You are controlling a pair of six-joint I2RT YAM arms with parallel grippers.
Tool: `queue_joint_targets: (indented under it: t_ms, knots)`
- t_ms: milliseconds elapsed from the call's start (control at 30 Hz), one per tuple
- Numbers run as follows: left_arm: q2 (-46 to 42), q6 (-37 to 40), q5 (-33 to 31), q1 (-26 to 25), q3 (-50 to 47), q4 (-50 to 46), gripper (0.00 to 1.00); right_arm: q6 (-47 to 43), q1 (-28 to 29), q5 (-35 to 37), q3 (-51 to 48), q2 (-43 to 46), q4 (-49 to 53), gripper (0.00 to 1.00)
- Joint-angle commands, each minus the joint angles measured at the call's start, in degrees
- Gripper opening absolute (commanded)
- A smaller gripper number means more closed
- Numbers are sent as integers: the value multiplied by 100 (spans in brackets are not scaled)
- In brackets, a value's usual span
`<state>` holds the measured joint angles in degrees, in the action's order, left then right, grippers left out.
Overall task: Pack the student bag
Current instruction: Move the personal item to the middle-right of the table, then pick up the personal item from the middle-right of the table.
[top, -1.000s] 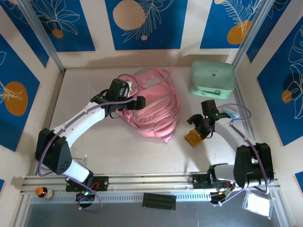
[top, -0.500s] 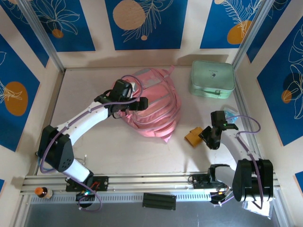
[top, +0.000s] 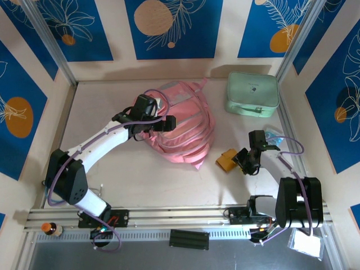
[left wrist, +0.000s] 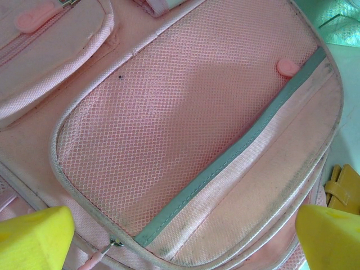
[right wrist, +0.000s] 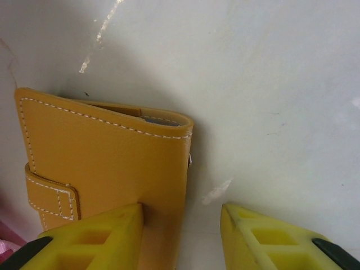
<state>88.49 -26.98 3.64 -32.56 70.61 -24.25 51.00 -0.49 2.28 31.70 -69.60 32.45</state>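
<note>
The left fingers (left wrist: 34,236) are spread wide over the mesh front pocket of the student bag (left wrist: 185,129), which is laid flat near the middle of the worktop (top: 140,180). The right fingers (right wrist: 90,236) are set part-way apart with nothing pinched: one is seen over the near edge of a mustard leather wallet (right wrist: 107,157), the other over bare worktop just beside it. The wallet is laid near the bag's right side, and a mint green case (top: 252,94) is placed by the far right corner, close to the bag.
</note>
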Motion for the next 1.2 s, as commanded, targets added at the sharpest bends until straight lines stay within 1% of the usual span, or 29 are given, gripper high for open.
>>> queue_joint_targets:
  t_ms: [0,100,200,367,467,567,767,800,833,933,1033,1167]
  knots:
    - [-33,-42,45,-53,129,33,100,9,29,-84,90,226,208,41]
    - [-51,-49,24,-51,100,77,100,67,82,-19,149,363,281,46]
    - [-50,-31,-21,-47,126,83,100,133,153,-94,133,302,191,48]
    - [-25,-9,5,-56,199,68,100,246,242,-202,56,-90,28,47]
    - [-25,-9,14,-53,208,67,100,268,277,-235,11,-252,-87,42]
    - [-25,4,31,-62,223,54,100,261,278,-250,13,-367,-140,35]
    - [27,130,133,-139,319,80,100,220,273,-297,61,-508,-256,16]
    - [37,185,162,-175,318,123,100,149,265,-335,75,-494,-321,10]
    - [34,261,172,-225,305,178,100,70,260,-388,103,-453,-397,7]
    - [40,545,190,-396,319,335,100,-99,230,-513,228,-193,-534,6]
    - [144,941,194,-572,440,300,99,-217,149,-682,370,205,-620,4]
    - [468,1505,101,-830,770,-27,91,-384,1,-1003,539,732,-786,0]
